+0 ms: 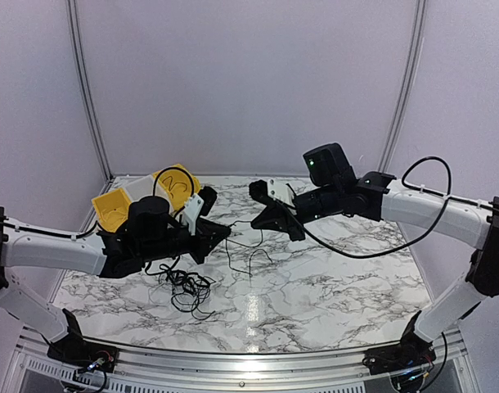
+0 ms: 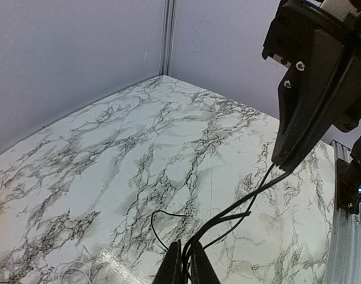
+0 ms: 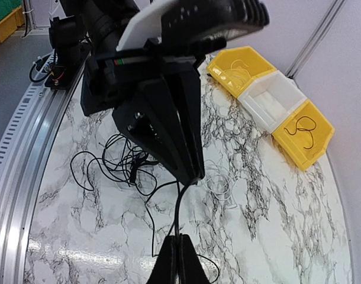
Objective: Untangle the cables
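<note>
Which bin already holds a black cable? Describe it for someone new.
At the far left corner of the marble table stand three bins in a row. Take the yellow bin at the end nearest the back wall; it alone holds black cable loops.

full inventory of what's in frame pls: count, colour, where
table: 1, white-grey marble, under everything
yellow bins: 2, at the ends of a row at the table's far left
white bin: 1, between the yellow ones
looped cable: 1, black, inside one yellow bin
cable tangle: 1 heap, black, on the table by the left arm
cable strand: black, running between both claws
white wire: thin, pale, on the table beside the tangle; count unclear
left claw: 1, black, shut on the cable strand
right claw: 1, black, shut on the cable strand
</note>
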You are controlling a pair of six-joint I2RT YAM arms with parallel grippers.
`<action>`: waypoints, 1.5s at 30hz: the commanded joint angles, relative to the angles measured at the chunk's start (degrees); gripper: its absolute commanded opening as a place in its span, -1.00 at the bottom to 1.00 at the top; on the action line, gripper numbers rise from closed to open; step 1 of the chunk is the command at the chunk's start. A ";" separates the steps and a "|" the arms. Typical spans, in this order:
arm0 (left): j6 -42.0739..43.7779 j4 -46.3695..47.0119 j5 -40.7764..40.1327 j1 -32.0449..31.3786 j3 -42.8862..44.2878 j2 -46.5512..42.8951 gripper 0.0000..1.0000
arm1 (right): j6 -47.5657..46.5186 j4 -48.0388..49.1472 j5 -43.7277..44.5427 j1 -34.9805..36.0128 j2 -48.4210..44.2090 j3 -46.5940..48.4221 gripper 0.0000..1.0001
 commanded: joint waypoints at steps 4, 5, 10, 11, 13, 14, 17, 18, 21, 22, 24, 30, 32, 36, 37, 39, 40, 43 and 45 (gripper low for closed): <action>1.15 0.11 -2.49 -0.20 -1.26 -3.81 -0.97 | -0.18 2.61 2.71 0.43 1.02 -1.07 -0.96; 1.27 0.12 -2.59 -0.18 -1.28 -3.94 -0.99 | -0.20 2.71 3.16 0.43 0.97 -1.10 -0.95; 1.08 0.13 -1.51 -0.18 -1.15 -3.80 -0.97 | 0.02 3.11 3.74 0.25 0.69 -1.46 -1.00; 1.16 0.18 -0.03 -0.18 -1.05 -3.80 -0.83 | 0.17 3.28 3.99 0.25 0.69 -1.47 -1.00; 1.60 -0.12 5.32 -0.18 -0.98 -3.71 -0.35 | 0.40 3.74 4.97 0.25 0.69 -1.56 -1.00; 2.17 -0.80 7.44 -0.18 -0.96 -3.91 -0.17 | 0.46 3.90 5.47 0.18 0.69 -1.56 -1.00; 5.68 -6.89 8.21 -0.18 0.09 -5.90 0.03 | 0.47 4.13 5.97 0.15 0.52 -1.73 -1.00; 6.60 -8.07 7.25 -0.10 -0.03 -6.86 0.06 | 0.51 4.14 5.89 0.16 0.51 -1.80 -1.00; 5.79 -8.51 3.93 0.47 -0.92 -9.23 0.08 | 0.30 4.05 5.51 0.14 0.51 -1.82 -1.00; 5.16 -8.51 2.42 0.62 -0.89 -9.28 0.05 | 0.22 3.98 5.40 0.21 0.56 -1.82 -1.00; 4.93 -8.51 0.02 0.78 -0.28 -8.57 0.00 | 0.00 3.96 5.23 0.32 0.68 -1.87 -1.00; 2.68 -8.13 4.48 0.78 2.58 -3.12 -0.12 | 0.11 3.96 5.01 0.49 0.69 -1.91 -1.00; 2.10 -7.50 4.47 0.75 4.22 -0.99 -0.19 | 0.00 3.88 4.73 0.60 0.64 -1.91 -1.00; 1.68 -7.19 3.22 0.76 7.24 3.46 -0.39 | -0.07 3.79 4.33 0.64 0.64 -2.00 -1.00; 1.61 -7.19 2.77 0.70 7.90 4.30 -0.46 | -0.04 3.79 4.26 0.66 0.62 -2.00 -1.00; 0.99 -7.19 1.93 0.98 8.88 6.04 -0.65 | -0.21 3.70 4.48 0.57 0.47 -2.09 -1.00; 0.60 -7.19 1.84 1.24 9.12 6.57 -0.71 | -0.32 3.70 4.68 0.62 0.36 -2.19 -1.00; -0.60 -7.19 1.35 1.82 9.07 7.00 -0.85 | -0.67 3.86 5.46 0.61 0.16 -2.43 -1.00; -0.58 -7.15 1.37 2.02 8.59 6.35 -0.97 | -0.94 4.22 6.28 0.60 0.16 -2.86 -1.00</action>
